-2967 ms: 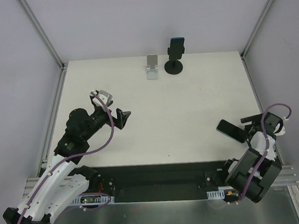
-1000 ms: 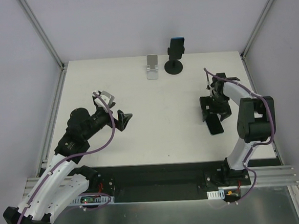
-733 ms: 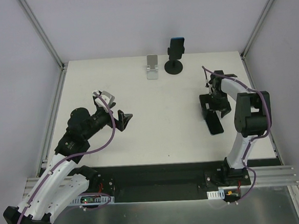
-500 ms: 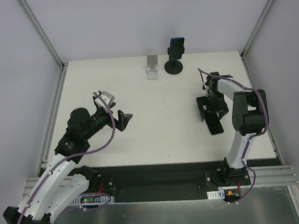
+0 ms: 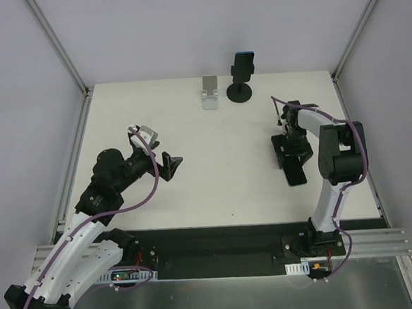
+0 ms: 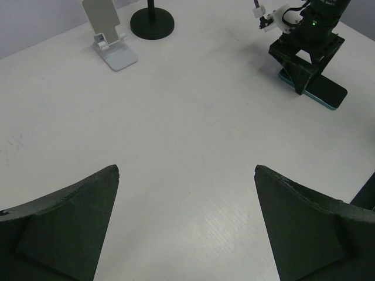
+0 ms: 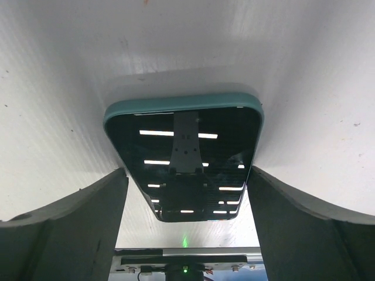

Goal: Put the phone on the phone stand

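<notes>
- Lying flat on the table (image 5: 214, 168), well apart from the phone stand (image 5: 240, 91), the phone (image 7: 183, 126) sits between the spread jaws of the right gripper (image 5: 291, 153).
- Left gripper (image 6: 186, 171): spread, empty.
- Handling judgement: rigid, light, glass-slick; pinch across the long edges at mid-length.

phone (image 7: 183, 164) screen glossy black — mirror-smooth, its teal rim matt, table (image 6: 187, 146) matt white, faintly grained, silver stand (image 6: 102, 17) smooth metal

Right gripper (image 5: 291, 151) swung from near right edge inward, now straddling phone (image 5: 295, 174); phone shifted left.
</notes>
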Available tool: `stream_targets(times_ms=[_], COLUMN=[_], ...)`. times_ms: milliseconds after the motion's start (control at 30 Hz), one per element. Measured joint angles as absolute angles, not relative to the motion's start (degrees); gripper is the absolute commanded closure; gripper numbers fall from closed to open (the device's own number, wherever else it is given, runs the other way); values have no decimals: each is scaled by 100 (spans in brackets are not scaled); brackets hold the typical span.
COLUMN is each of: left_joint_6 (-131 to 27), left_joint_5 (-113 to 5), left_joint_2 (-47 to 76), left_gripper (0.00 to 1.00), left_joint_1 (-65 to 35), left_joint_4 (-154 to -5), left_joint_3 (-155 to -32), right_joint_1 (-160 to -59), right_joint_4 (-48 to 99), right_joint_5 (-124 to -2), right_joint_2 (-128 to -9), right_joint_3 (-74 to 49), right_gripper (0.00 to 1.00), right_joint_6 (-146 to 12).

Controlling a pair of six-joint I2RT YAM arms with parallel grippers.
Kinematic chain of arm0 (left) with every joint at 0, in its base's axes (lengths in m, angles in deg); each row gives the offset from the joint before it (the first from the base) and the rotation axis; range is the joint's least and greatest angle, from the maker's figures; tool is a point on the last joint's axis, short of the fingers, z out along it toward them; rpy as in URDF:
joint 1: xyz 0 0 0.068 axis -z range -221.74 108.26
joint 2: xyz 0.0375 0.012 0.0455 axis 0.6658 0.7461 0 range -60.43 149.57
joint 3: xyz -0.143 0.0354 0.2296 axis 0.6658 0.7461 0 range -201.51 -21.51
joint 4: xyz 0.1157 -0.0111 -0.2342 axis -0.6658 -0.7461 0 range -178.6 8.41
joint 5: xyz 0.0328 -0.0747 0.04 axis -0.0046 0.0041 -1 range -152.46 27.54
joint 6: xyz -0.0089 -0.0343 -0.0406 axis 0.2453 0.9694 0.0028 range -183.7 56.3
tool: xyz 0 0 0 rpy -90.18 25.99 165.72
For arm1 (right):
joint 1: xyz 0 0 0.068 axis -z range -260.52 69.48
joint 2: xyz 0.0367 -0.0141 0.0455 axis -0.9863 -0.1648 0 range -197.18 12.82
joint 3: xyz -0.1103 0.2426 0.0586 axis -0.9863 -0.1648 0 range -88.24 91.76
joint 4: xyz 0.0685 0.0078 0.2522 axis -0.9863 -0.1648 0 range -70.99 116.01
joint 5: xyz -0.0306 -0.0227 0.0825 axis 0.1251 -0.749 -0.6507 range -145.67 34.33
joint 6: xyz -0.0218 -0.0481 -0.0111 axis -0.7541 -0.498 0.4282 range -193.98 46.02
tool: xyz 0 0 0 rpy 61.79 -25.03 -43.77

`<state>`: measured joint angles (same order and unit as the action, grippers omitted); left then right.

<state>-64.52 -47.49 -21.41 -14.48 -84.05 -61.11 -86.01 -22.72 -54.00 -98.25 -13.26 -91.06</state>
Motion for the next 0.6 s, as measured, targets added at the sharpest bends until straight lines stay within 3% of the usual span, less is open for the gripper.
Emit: stream_targets(times_ms=[133,400,500,533,600], left_joint_6=[-6452,-6450,-6450,-6450,-6450], left_joint_5=[-4749,-4749,-4752,-4754,-4754], left_joint_2=[-2141,-2132,-2108,-2101,-2095], left_gripper=[2,2,3,3,3], left_joint_1=[-1448,-1448,-1448,-1448,-1448], left_joint_4=[-8405,-8405,-8405,-8408,-8405], left_joint_3=[-6113,-6113,-6113,-6113,-6113], right_joint_1=[-8599,-8628,-8730,-8791,-8905], right_joint_4=[-2298,-2276,-2208,-2169,-2079], right_joint_5=[-5393,-5378,-5332,-5306,-5288], right_joint_2=[-9836,-9812,-9737,-9702,-9619], right_joint_3=[-1324,-1348,-1431,-1470,-1568], right_gripper=[40,53,75,89,99], right_joint_6=[-9130,-9082,-8995,-8958,-8868])
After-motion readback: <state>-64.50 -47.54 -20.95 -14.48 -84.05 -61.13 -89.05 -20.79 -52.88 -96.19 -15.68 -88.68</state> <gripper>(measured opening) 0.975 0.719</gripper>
